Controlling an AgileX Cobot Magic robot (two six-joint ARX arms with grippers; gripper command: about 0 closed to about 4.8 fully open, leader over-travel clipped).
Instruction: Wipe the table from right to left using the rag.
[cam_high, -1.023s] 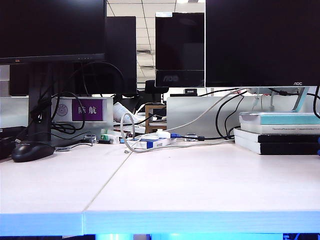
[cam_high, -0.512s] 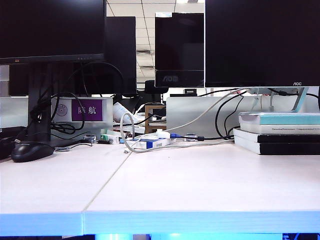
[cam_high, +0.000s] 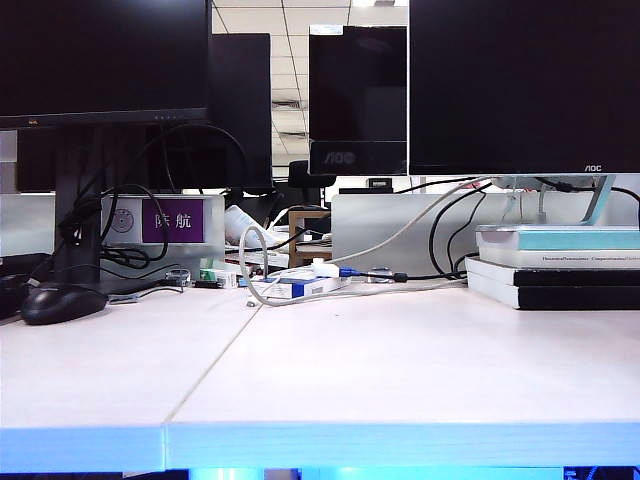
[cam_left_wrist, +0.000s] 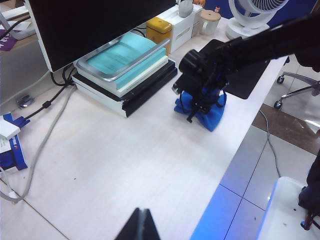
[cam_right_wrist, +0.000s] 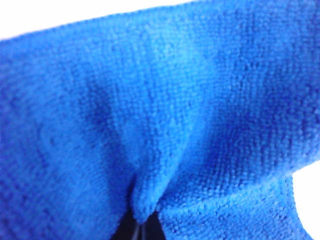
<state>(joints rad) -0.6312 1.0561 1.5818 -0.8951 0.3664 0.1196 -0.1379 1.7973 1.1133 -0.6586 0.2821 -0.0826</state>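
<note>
- The left claw (cam_left_wrist: 141, 225) hangs above the white surface (cam_left_wrist: 115, 165) near its front edge, its two dark tips pressed together with nothing between them.
- Farther along, the right arm (cam_left_wrist: 260, 42) reaches in over the surface, wrist bent down.
- The right claw (cam_left_wrist: 200, 102) is clenched on the rag (cam_left_wrist: 210, 112), pinching a ridge of the thick, fuzzy blue cloth (cam_right_wrist: 160, 130).
- The rag rests bunched on the surface, near a stack of books (cam_left_wrist: 125, 67) under a monitor (cam_left_wrist: 85, 20).
</note>
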